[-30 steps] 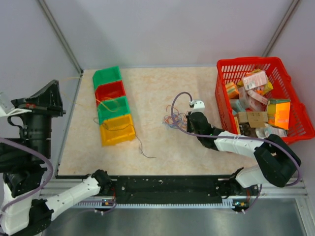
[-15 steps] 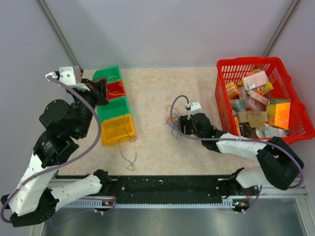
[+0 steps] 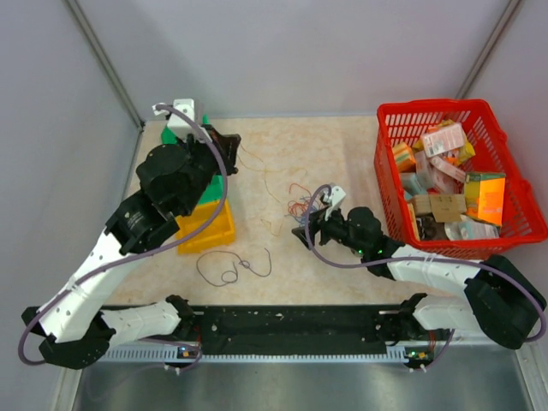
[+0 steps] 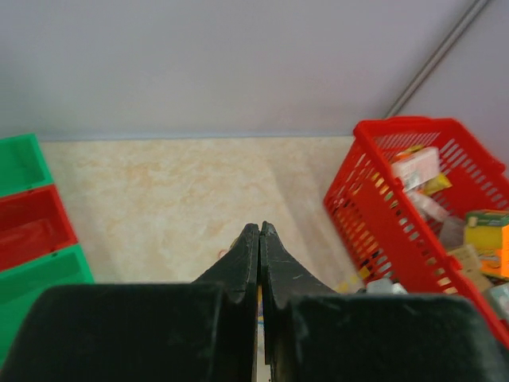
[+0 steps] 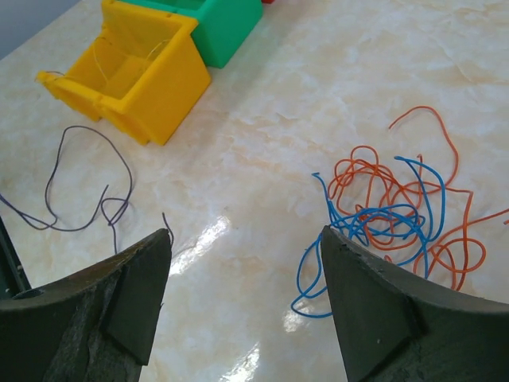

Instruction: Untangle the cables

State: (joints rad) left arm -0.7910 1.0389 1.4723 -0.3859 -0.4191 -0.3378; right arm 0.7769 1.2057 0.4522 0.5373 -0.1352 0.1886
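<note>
The right gripper [image 5: 245,239] has sprung open and backed off the orange-and-blue tangle [image 5: 390,219], which lies loose just ahead of it. A purple cable [image 3: 231,267] now lies apart, nearer the front. The left gripper [image 4: 258,232], fingers shut, has swung over the bins [image 3: 205,227]. One strand seems freed; the rest stay knotted.

The left arm, earlier folded away at the far left, now reaches across the bins, and its gripper [image 4: 259,235] is pinched together and points toward the middle of the table. The right gripper [image 5: 245,235] has backed off the cables [image 5: 390,211] toward the near edge, jaws now spread wide. The tangle lies looser, with orange strands fanned out. The purple wire [image 3: 231,267] has left the yellow bin [image 3: 210,229] and lies looped on the table.
</note>
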